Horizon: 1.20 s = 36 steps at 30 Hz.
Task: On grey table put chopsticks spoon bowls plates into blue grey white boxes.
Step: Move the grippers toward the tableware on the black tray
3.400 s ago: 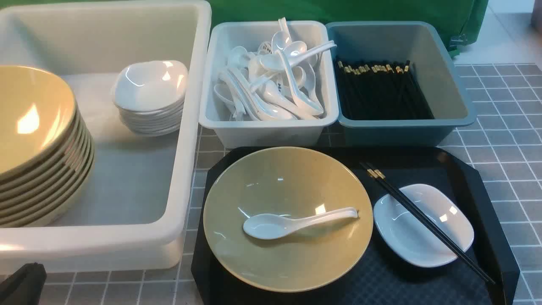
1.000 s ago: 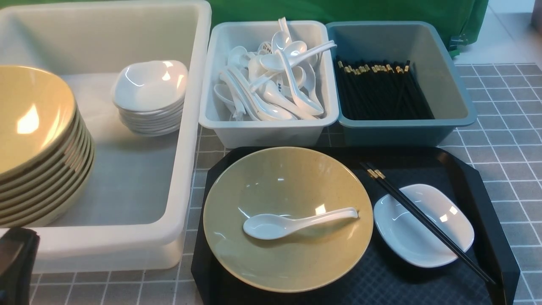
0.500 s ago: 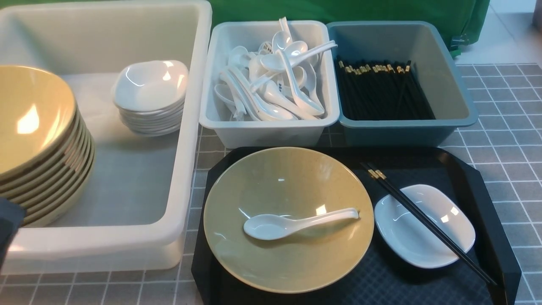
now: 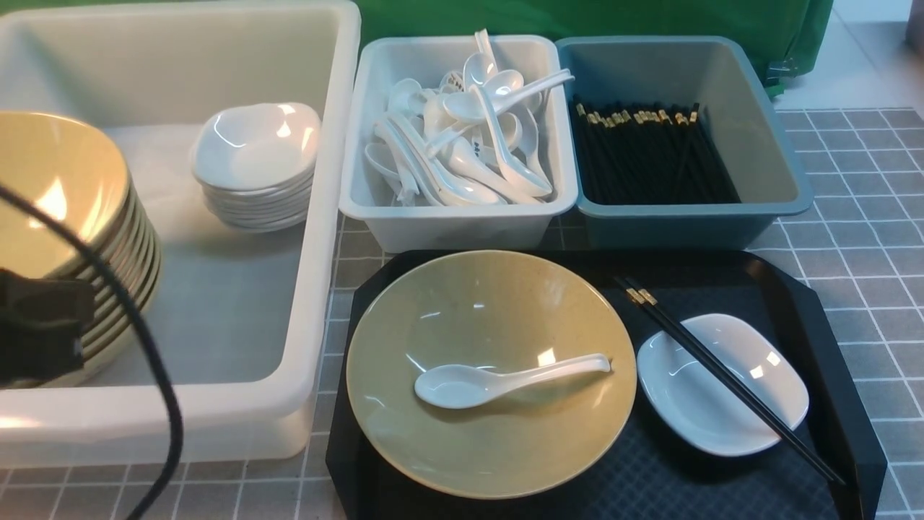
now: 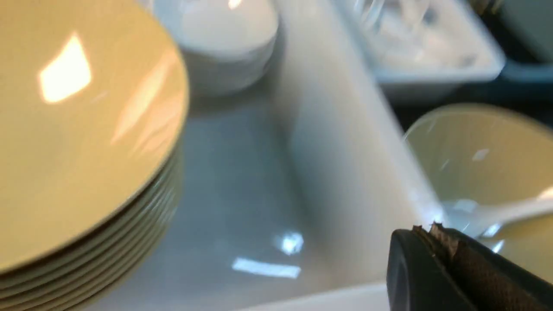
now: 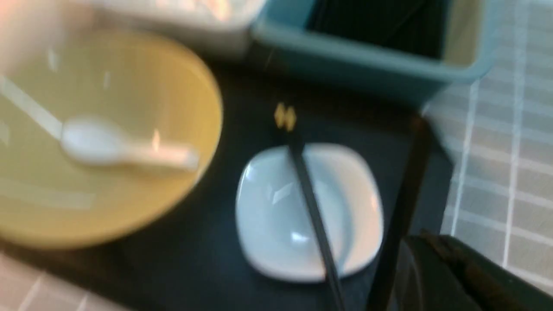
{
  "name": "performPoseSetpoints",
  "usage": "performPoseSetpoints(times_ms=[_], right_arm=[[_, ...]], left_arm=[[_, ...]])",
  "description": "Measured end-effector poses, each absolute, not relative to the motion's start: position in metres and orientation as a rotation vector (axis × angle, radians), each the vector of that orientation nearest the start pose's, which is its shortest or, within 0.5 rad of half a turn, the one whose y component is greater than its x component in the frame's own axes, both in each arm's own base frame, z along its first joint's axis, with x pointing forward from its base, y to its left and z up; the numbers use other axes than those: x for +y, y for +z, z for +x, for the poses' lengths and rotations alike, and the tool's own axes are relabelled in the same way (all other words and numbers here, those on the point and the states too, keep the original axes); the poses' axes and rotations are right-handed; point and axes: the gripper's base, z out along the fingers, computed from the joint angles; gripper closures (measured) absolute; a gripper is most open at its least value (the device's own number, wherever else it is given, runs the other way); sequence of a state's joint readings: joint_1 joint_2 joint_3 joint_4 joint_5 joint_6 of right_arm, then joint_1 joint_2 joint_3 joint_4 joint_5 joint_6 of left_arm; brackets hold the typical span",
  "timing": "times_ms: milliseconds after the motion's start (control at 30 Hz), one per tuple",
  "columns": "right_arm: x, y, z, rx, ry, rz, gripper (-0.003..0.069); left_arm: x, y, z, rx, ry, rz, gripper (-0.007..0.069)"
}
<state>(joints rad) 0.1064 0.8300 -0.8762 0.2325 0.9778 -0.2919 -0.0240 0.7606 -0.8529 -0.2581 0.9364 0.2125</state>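
Boxes (image 4: 462, 224) partly filled; one bowl (image 4: 491, 310), spoon (image 4: 462, 384), plate (image 4: 686, 404) and chopsticks (image 4: 729, 381) lie unsorted on the black tray (image 4: 816, 318); left gripper (image 5: 425, 242) and right gripper (image 6: 432, 259) both closed, holding nothing

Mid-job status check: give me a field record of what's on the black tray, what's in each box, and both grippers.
black tray: bowl holding spoon; plate with chopsticks lying across it
white box: bowl stack, plate stack
pale grey box: spoon pile
blue-grey box: chopstick bundle
left gripper: shut
right gripper: shut
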Motion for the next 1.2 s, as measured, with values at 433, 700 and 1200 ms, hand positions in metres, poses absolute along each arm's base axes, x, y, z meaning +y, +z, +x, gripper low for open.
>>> performPoseSetpoints(times_ms=[433, 700, 1200], right_arm=[[0.090, 0.304, 0.242, 2.683, 0.050, -0.848, 0.0572], [0.103, 0.256, 0.285, 2.802, 0.006, -0.878, 0.0267], [0.116, 0.194, 0.323, 2.878, -0.016, -0.914, 0.0218]], left_arm=[[-0.120, 0.360, 0.175, 2.349, -0.314, 0.972, 0.0636], [-0.159, 0.345, 0.182, 2.346, -0.347, 1.141, 0.0636], [-0.164, 0.332, 0.192, 2.383, -0.287, 1.177, 0.0636]])
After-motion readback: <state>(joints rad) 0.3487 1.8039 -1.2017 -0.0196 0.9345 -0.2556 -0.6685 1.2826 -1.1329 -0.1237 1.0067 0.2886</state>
